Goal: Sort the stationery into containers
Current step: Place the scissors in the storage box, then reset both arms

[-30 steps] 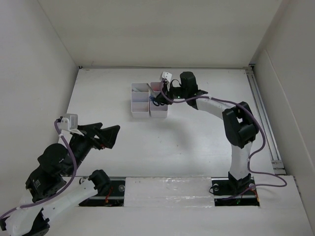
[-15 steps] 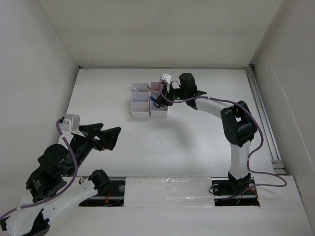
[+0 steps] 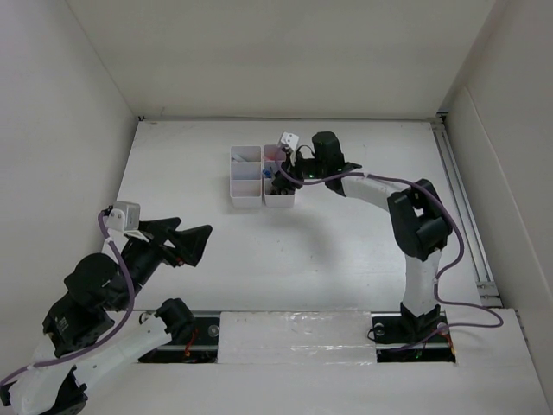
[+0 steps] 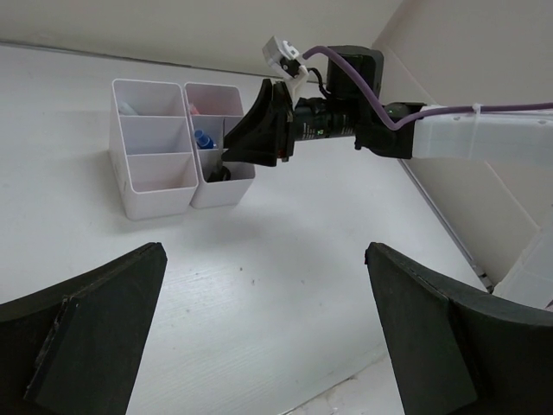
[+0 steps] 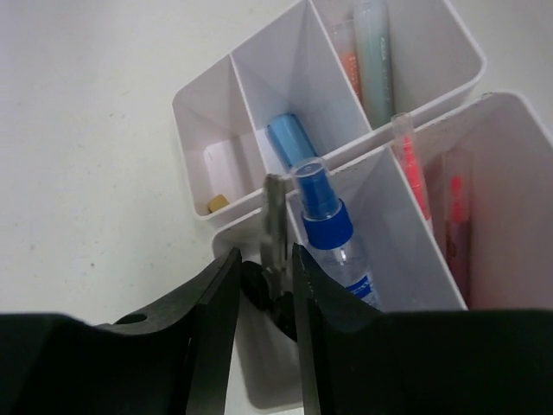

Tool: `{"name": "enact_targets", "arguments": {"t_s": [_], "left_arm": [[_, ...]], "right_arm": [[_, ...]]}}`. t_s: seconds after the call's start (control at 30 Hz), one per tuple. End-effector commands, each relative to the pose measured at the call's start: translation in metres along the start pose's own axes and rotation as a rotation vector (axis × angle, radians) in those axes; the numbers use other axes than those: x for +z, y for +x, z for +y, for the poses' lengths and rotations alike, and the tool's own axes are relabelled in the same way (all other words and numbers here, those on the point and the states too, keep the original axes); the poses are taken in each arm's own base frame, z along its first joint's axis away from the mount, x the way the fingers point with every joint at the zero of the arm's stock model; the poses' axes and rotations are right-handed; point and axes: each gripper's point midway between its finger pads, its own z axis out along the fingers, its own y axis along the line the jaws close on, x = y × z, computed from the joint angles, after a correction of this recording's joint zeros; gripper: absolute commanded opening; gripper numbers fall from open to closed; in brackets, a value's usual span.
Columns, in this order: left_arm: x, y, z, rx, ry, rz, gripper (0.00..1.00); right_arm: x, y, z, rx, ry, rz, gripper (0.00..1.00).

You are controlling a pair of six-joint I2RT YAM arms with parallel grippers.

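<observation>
Over white plastic trays (image 5: 298, 78), right gripper (image 5: 266, 259) straddling metal scissors (image 5: 275, 216), hold unclear, left gripper (image 4: 264, 251) spread wide, empty

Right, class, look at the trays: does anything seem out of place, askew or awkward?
Yes, the scissors. They stand handles-down in the end compartment of one tray, with the blades pointing straight up past the rim, right beside the blue-capped bottle. Exposed blades look risky. Nothing appears spilled or broken.
</observation>
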Motion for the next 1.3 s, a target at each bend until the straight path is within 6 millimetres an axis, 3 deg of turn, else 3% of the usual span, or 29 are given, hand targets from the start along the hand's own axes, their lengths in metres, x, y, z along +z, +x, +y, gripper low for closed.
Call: {"name": "enact_targets", "arguments": {"t_s": [0.0, 0.07, 0.1, 0.13, 0.17, 0.2, 0.3, 0.33, 0.43, 0.47, 0.53, 0.57, 0.6, 0.63, 0.7, 0.77, 0.83, 0.87, 0.9, 0.97, 1.03, 1.13, 1.27], "left_arm": [[0.0, -0.01, -0.008, 0.001, 0.023, -0.013, 1.0], [0.0, -0.01, -0.008, 0.001, 0.023, -0.013, 1.0], [0.0, -0.01, -0.008, 0.001, 0.023, -0.013, 1.0], [0.0, -0.01, -0.008, 0.001, 0.023, -0.013, 1.0], [0.0, -0.01, -0.008, 0.001, 0.023, -0.013, 1.0], [0.0, -0.01, -0.008, 0.001, 0.023, -0.013, 1.0], [0.003, -0.01, 0.0, -0.004, -0.023, -0.023, 1.0], [0.003, -0.013, 0.002, -0.009, -0.034, -0.039, 1.0], [0.011, -0.007, 0.014, -0.01, -0.102, -0.053, 1.0], [0.014, -0.01, 0.016, -0.021, -0.12, -0.065, 1.0], [0.02, -0.008, 0.024, -0.029, -0.174, -0.083, 1.0], [0.02, -0.012, 0.027, -0.033, -0.19, -0.1, 1.0], [0.019, -0.019, 0.031, -0.043, -0.221, -0.137, 1.0], [0.021, -0.02, 0.035, -0.029, -0.245, -0.138, 1.0], [0.019, -0.026, 0.042, -0.035, -0.286, -0.17, 1.0], [0.014, -0.035, 0.05, -0.043, -0.337, -0.207, 1.0], [0.01, -0.042, 0.058, -0.039, -0.385, -0.236, 1.0], [0.007, -0.044, 0.06, -0.045, -0.396, -0.249, 1.0], [0.002, -0.053, 0.061, -0.057, -0.405, -0.272, 1.0], [-0.006, -0.057, 0.066, -0.089, -0.422, -0.298, 1.0], [-0.015, -0.065, 0.069, -0.129, -0.425, -0.33, 1.0], [-0.026, -0.066, 0.074, -0.17, -0.419, -0.365, 1.0], [-0.031, -0.061, 0.084, -0.196, -0.442, -0.409, 1.0]], "right_arm": [[-0.013, -0.051, 0.016, -0.099, 0.005, -0.094, 0.36], [-0.017, -0.063, 0.032, -0.112, -0.007, -0.129, 0.36], [-0.028, -0.082, 0.038, -0.13, 0.001, -0.166, 0.41], [-0.032, -0.093, 0.043, -0.148, 0.009, -0.194, 0.55], [-0.035, -0.094, 0.051, -0.156, 0.002, -0.2, 0.98], [-0.047, -0.112, 0.055, -0.169, 0.023, -0.229, 1.0], [-0.061, -0.128, 0.069, -0.181, 0.06, -0.256, 1.0], [-0.075, -0.148, 0.08, -0.195, 0.088, -0.294, 1.0], [-0.096, -0.168, 0.078, -0.166, 0.247, -0.331, 1.0], [-0.111, -0.18, 0.081, -0.129, 0.306, -0.36, 1.0], [-0.135, -0.183, 0.06, -0.025, 0.512, -0.353, 1.0], [-0.153, -0.196, 0.062, 0.066, 0.576, -0.403, 1.0], [-0.169, -0.185, 0.049, 0.15, 0.711, -0.373, 1.0], [-0.181, -0.189, 0.047, 0.198, 0.754, -0.383, 1.0], [-0.207, -0.194, 0.056, 0.275, 0.793, -0.41, 1.0], [-0.222, -0.182, 0.069, 0.313, 0.831, -0.381, 1.0], [-0.261, -0.181, 0.082, 0.337, 0.899, -0.414, 1.0], [-0.269, -0.177, 0.088, 0.348, 0.907, -0.412, 1.0], [-0.295, -0.183, 0.098, 0.359, 0.923, -0.462, 1.0], [-0.322, -0.168, 0.103, 0.382, 0.991, -0.433, 1.0], [-0.353, -0.17, 0.115, 0.417, 1.013, -0.491, 1.0], [-0.378, -0.167, 0.134, 0.467, 0.99, -0.528, 1.0], [-0.388, -0.157, 0.145, 0.475, 0.968, -0.512, 1.0]]}}
